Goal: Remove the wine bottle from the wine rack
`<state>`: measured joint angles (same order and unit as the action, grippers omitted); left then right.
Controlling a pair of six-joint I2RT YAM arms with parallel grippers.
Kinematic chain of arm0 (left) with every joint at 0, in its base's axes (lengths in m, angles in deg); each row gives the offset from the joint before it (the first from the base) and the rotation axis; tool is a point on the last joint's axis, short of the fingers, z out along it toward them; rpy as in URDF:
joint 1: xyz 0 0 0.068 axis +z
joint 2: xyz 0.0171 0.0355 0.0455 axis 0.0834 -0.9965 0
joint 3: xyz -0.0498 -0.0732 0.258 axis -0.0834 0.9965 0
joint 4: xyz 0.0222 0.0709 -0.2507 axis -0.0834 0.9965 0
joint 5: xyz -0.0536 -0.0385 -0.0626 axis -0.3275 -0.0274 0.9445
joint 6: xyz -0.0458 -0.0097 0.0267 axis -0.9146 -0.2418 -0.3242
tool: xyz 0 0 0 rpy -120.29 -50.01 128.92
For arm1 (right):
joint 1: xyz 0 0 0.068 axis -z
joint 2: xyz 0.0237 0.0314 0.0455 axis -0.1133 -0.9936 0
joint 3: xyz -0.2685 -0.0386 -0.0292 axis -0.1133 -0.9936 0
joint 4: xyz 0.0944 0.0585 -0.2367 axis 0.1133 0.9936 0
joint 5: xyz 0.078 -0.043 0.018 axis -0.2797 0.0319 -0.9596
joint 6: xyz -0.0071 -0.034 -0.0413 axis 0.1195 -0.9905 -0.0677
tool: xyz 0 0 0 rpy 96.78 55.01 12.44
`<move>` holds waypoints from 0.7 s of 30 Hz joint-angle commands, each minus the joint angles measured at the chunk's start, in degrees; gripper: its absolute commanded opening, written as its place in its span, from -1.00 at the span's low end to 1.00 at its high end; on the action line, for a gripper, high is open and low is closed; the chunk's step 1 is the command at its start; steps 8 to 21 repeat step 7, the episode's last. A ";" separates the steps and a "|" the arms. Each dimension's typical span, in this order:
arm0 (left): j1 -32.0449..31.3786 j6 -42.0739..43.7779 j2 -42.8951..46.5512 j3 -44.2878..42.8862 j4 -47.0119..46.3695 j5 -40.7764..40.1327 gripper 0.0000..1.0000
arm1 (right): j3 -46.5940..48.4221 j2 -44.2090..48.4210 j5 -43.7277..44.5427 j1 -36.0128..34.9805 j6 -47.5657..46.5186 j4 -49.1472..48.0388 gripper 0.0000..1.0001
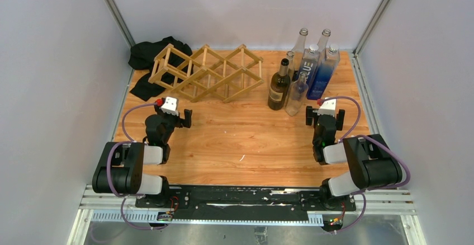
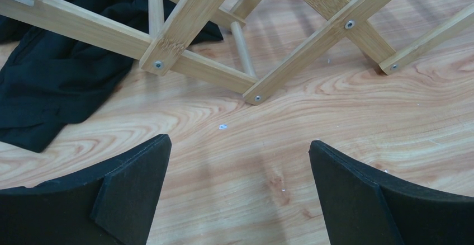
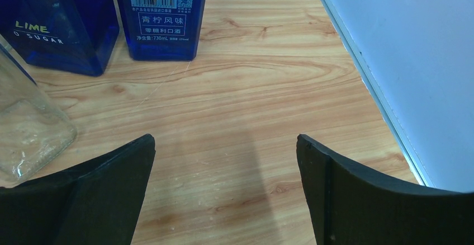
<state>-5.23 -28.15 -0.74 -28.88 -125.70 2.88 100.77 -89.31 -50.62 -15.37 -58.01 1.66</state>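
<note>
Not done: light-wood lattice wine rack has empty cells. Dark-green glass wine bottle stands upright on wooden counter, right of rack, w/ clear & blue bottles. Left tool & right tool spread wide, holding nothing.

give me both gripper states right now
left gripper: open, holding nothing
right gripper: open, holding nothing

Open table lay before the wine rack; a black cloth crowded its left end, and clustered bottles stood close on its right.
</note>
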 commanded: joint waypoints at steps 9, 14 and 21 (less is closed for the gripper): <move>0.27 0.49 -0.30 -0.56 -2.34 -0.75 1.00 | 0.14 0.43 -0.32 0.95 0.54 -0.08 1.00; 0.27 0.49 -0.30 -0.56 -2.34 -0.75 1.00 | 0.14 0.43 -0.32 0.95 0.54 -0.08 1.00; 0.27 0.49 -0.30 -0.56 -2.34 -0.75 1.00 | 0.14 0.43 -0.32 0.95 0.54 -0.08 1.00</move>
